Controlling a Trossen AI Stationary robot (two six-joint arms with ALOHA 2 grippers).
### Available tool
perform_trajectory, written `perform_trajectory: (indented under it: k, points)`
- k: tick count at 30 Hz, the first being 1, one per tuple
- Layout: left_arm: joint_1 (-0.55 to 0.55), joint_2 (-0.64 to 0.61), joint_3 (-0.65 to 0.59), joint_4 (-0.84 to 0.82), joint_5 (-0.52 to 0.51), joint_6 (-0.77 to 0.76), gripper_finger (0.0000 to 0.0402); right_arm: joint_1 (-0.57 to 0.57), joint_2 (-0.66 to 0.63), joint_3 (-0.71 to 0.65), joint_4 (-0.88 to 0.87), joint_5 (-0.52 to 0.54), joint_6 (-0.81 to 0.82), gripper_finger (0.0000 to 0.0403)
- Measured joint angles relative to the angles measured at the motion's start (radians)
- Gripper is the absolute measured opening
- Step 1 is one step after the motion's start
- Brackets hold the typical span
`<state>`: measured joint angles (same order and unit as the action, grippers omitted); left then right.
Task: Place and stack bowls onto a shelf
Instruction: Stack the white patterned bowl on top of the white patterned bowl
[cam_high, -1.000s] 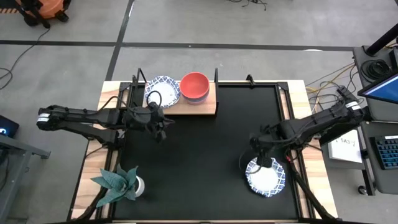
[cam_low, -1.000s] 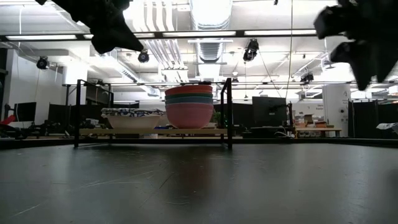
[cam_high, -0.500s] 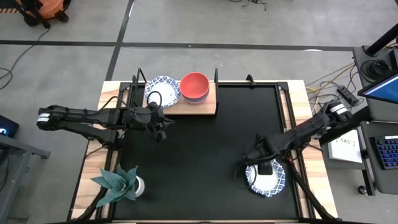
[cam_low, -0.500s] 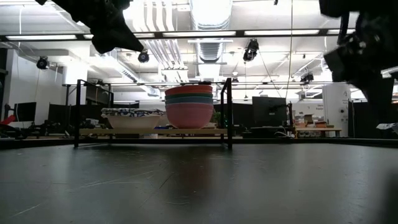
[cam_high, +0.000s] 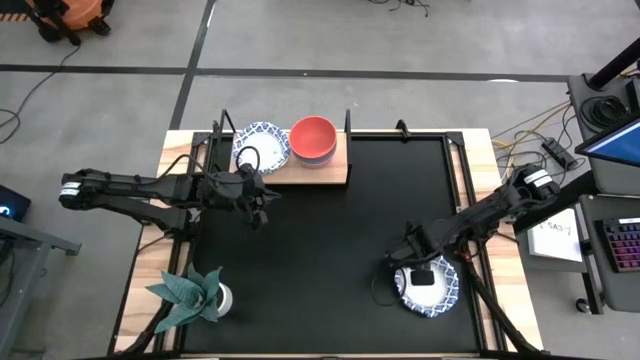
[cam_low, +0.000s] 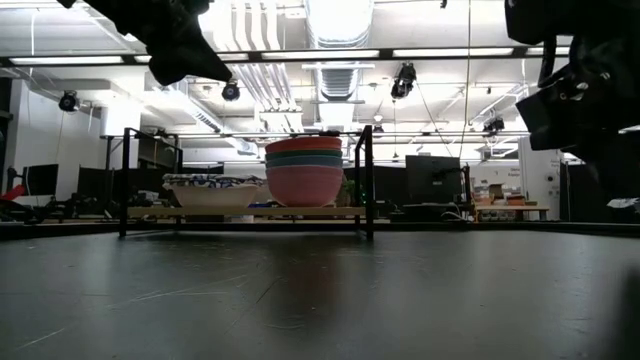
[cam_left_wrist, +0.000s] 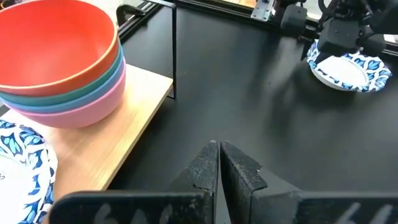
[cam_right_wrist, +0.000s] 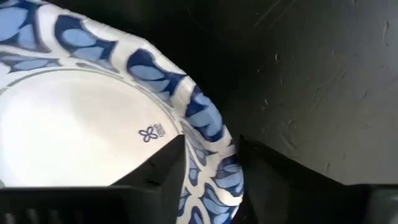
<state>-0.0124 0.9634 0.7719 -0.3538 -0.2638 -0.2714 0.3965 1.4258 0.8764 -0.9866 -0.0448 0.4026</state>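
A white bowl with a blue-patterned rim (cam_high: 438, 292) sits upright on the black mat (cam_high: 330, 240) at the near right. My right gripper (cam_high: 416, 272) is low over its left rim, open: in the right wrist view one finger (cam_right_wrist: 158, 167) stands inside the rim (cam_right_wrist: 208, 134) and one (cam_right_wrist: 264, 165) outside. The wooden shelf (cam_high: 335, 172) at the far left carries a patterned bowl (cam_high: 262, 146) and a stack of plain bowls, red on top (cam_high: 313, 138). My left gripper (cam_high: 258, 210) is shut and empty, raised just in front of the shelf.
A potted green plant (cam_high: 190, 293) stands at the near left corner. Thin black shelf posts (cam_high: 347, 122) rise at the shelf's corners. In the low view the stack (cam_low: 303, 170) and the patterned bowl (cam_low: 212, 190) sit side by side on the board.
My right gripper has gone toward the table's near edge and down onto the patterned bowl's rim. The bowl has stayed in place.
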Motion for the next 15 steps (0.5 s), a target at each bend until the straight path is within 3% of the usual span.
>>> perform_trajectory:
  k: [3, 8, 15]
  points:
    - [0.0, 0.0, 0.0, 0.013, -0.008, 0.0, 0.0, 0.0, 0.0, 0.0, 0.01, -0.01, 0.001, 0.0095]
    - [0.0, -0.001, 0.0, 0.055, -0.131, -0.064, 0.0, -0.004, -0.013, 0.0, 0.026, -0.047, 0.012, 0.002]
    - [-0.001, -0.018, 0.0, 0.086, -0.142, -0.062, 0.0, -0.056, -0.078, 0.019, 0.044, -0.142, 0.137, 0.0014]
